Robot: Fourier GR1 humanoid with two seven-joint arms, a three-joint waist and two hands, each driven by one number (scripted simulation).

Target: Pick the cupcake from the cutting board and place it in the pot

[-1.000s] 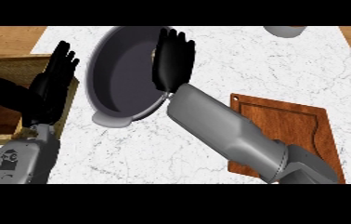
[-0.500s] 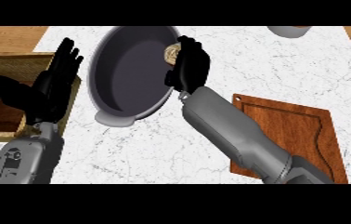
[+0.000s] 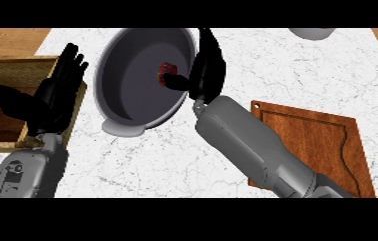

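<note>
The cupcake [image 3: 167,70], small and reddish brown, sits inside the dark grey pot [image 3: 125,92], near its right wall. My right hand [image 3: 207,71] stands over the pot's right rim, open, fingers straight and pointing away from me. Its thumb reaches left to just below the cupcake; I cannot tell whether they touch. The wooden cutting board [image 3: 319,144] lies at the right, partly hidden under my right forearm, and its visible part is bare. My left hand [image 3: 62,87] rests open at the left, fingers up, beside the pot.
A wooden box or tray [image 3: 21,67] stands at the left edge under my left hand. A grey rounded object [image 3: 313,33] shows at the top right. White marble counter [image 3: 155,160] stretches in front of the pot.
The right hand was curled round the cupcake over the pot's right side; its fingers have straightened and the cupcake now shows inside the pot. The left hand has stayed put.
</note>
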